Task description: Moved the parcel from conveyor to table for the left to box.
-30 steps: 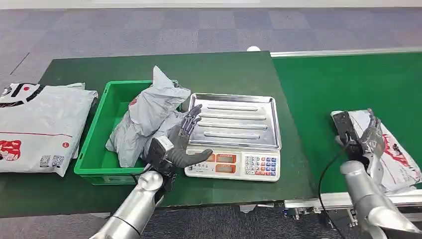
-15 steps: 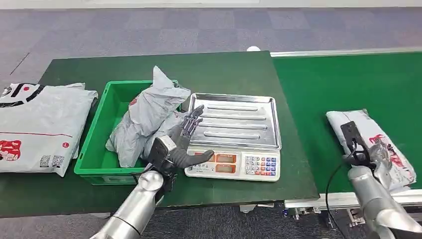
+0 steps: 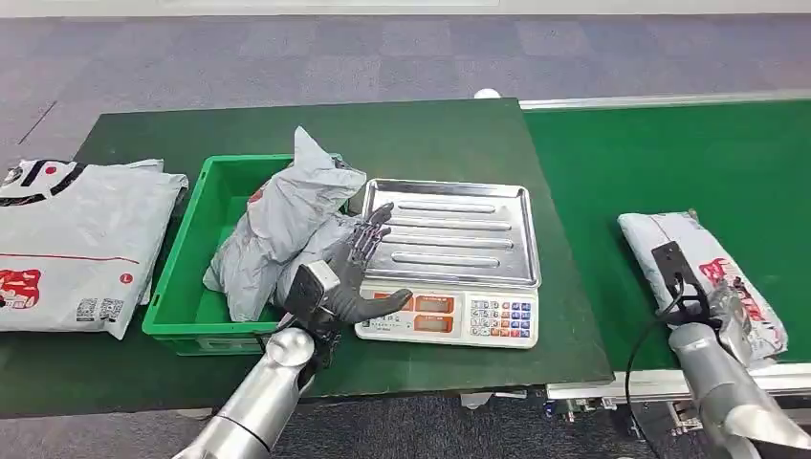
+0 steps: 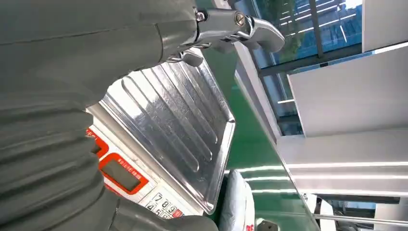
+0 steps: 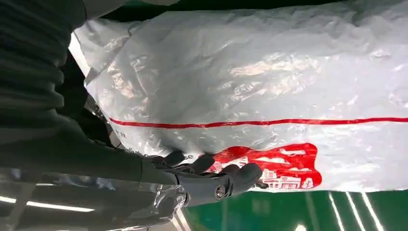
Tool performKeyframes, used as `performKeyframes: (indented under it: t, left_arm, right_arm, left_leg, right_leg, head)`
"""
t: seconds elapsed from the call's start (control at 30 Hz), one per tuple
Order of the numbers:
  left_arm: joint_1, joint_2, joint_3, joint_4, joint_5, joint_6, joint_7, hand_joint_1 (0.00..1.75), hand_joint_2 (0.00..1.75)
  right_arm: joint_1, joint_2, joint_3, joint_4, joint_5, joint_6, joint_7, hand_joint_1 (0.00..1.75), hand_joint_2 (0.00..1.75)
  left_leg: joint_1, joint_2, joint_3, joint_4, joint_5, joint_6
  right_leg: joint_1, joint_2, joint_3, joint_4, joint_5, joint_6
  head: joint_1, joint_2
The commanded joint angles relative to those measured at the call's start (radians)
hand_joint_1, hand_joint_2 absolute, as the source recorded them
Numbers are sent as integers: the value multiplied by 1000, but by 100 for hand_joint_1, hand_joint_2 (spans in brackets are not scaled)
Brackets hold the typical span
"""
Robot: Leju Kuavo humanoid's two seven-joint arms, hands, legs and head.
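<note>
A grey plastic parcel (image 3: 684, 251) with red print lies on the green conveyor belt (image 3: 669, 153) at the right, close to its front edge. My right hand (image 3: 724, 308) is at the parcel's near end. In the right wrist view its dark fingers (image 5: 211, 178) curl over the edge of the parcel (image 5: 269, 72) by the red print. My left hand (image 3: 351, 273) hovers with fingers spread and nothing in it, between the green box (image 3: 186, 277) and the scale's steel tray (image 3: 449, 229). The left wrist view shows that tray (image 4: 183, 125) close by.
The green box holds crumpled grey parcels (image 3: 287, 206). A large flat grey parcel (image 3: 76, 239) lies at the table's left end. The scale's keypad (image 3: 502, 317) faces the front edge of the dark green table (image 3: 430, 134). Grey carpet lies beyond.
The parcel has come leftward along the belt and now lies flatter. My right hand has dropped lower and nearer to me with it. My left hand has barely moved.
</note>
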Motion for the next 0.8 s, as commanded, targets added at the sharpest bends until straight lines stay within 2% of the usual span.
performKeyframes:
  t: [0.03,0.13,0.27,0.47,0.7,0.73,0.77,0.8]
  left_arm:
    - [-27,-3,24,50,-6,3,6,0,175]
    - [-32,-7,27,57,-5,4,2,0,175]
    - [-31,-10,31,56,1,1,-4,0,175]
    - [-42,-16,28,80,-4,-3,2,0,175]
    - [-36,-17,31,71,-7,2,4,0,175]
    - [-36,-17,31,70,-7,3,4,0,175]
    - [-35,-18,32,69,-8,4,5,0,175]
    - [-35,-18,34,69,-5,-1,7,0,175]
  right_arm:
    - [-19,8,-40,53,15,38,24,0,175]
    - [-14,6,-44,56,29,94,55,0,175]
    - [-10,9,-47,57,29,104,59,0,175]
    - [-4,16,-143,52,-33,166,16,0,175]
    - [-21,22,-171,54,-34,199,-10,0,175]
    - [-22,23,-171,54,-33,200,-13,40,175]
    - [-23,25,-174,54,-31,200,-16,175,175]
    - [-26,27,-177,55,-28,203,-20,175,175]
  left_leg:
    - [1,2,5,-2,-1,-1]
    - [1,1,2,-1,-1,-1]
    - [1,1,4,-2,-1,-1]
    - [1,1,4,-2,-1,-1]
    - [1,2,4,-2,-1,-1]
    - [1,1,1,0,0,0]
    - [0,1,2,-1,0,0]
    - [1,2,2,-1,0,-1]
  right_leg:
    - [2,1,5,-3,0,-3]
    - [1,0,3,-2,0,-1]
    - [2,0,4,-3,0,-2]
    - [2,0,4,-3,0,-2]
    - [1,1,4,-2,0,-2]
    - [1,1,2,-1,0,-1]
    - [1,1,2,-1,0,-1]
    - [1,1,3,-1,0,-2]
  head:
    - [0,0]
    - [0,0]
    - [0,0]
    - [0,0]
    - [0,0]
    - [0,0]
    - [0,0]
    - [0,0]
